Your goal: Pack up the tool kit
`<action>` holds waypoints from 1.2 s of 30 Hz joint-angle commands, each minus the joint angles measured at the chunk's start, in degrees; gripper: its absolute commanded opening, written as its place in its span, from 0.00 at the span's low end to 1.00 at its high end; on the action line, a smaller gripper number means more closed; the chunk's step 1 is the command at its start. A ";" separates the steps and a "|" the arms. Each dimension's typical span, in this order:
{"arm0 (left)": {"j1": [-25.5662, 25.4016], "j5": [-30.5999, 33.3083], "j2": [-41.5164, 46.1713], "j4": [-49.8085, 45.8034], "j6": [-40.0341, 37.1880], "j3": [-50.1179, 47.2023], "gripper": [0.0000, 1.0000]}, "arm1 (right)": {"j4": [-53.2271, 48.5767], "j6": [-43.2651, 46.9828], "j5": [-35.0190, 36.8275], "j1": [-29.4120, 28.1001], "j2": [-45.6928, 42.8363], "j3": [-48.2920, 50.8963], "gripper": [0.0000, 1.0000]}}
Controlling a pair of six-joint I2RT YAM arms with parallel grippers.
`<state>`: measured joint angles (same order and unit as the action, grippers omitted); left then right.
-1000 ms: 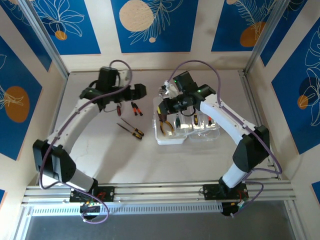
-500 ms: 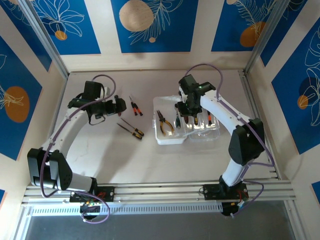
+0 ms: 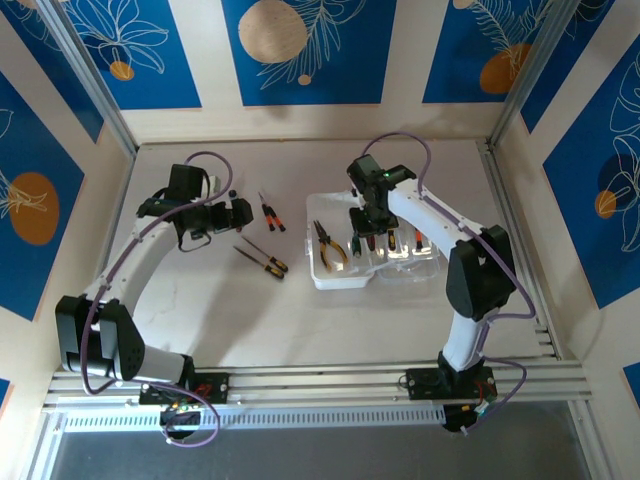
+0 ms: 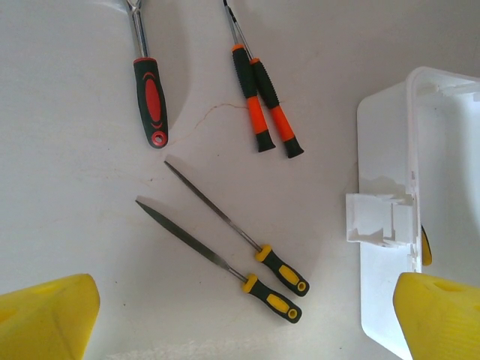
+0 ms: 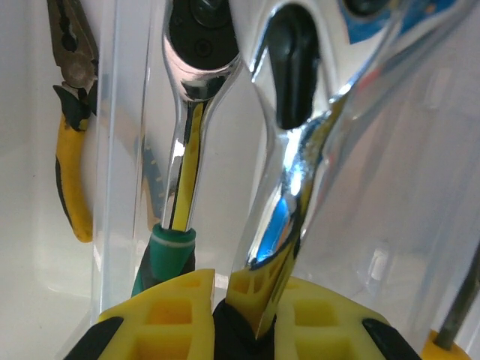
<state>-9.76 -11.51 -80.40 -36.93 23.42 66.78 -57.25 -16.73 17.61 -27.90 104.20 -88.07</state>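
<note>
The clear plastic case [image 3: 338,282] of the tool kit lies open right of centre, with yellow-handled pliers [image 3: 331,247] in its left part. My right gripper [image 3: 364,230] hangs over the case's middle, shut on a chrome-shafted tool [image 5: 289,187] with a black head. Beside it in the case lie a green-handled ratchet [image 5: 182,142] and the pliers [image 5: 69,161]. My left gripper [image 4: 244,322] stands open above the table, its yellow fingertips [image 4: 46,315] wide apart. Below it lie two yellow-and-black-handled files [image 4: 279,283], two orange-handled screwdrivers [image 4: 266,112] and a red-and-black-handled tool [image 4: 151,101].
The loose tools lie on the white table between my left gripper [image 3: 243,213] and the case's white edge [image 4: 386,225]. Metal frame rails run along the table's sides, and blue patterned panels stand behind. Open table surface lies in front of the case.
My left arm has moved left and down, over the loose tools, and then held still. My right gripper has shifted right over the case's middle with the chrome tool.
</note>
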 commanded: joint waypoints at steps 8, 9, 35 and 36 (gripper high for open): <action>0.43 -0.82 -0.72 -0.24 -1.18 1.06 1.00 | -0.09 -1.28 0.90 0.28 2.26 -1.72 0.24; 0.45 -0.84 -0.72 -0.25 -1.18 1.12 1.00 | -0.05 -1.28 0.91 0.26 2.23 -1.78 0.26; 0.37 8.73 -14.62 -0.16 -3.55 5.38 0.96 | 1.89 2.62 -10.26 -3.30 -9.40 -3.61 0.99; 0.40 8.83 -15.99 -0.33 -3.63 6.45 0.93 | 2.10 2.68 -10.44 -3.37 -9.70 -3.30 0.99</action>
<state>-9.74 -5.50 -93.67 -36.95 21.10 69.91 -56.14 -15.11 11.05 -30.70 96.07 -91.61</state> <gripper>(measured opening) 0.942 0.992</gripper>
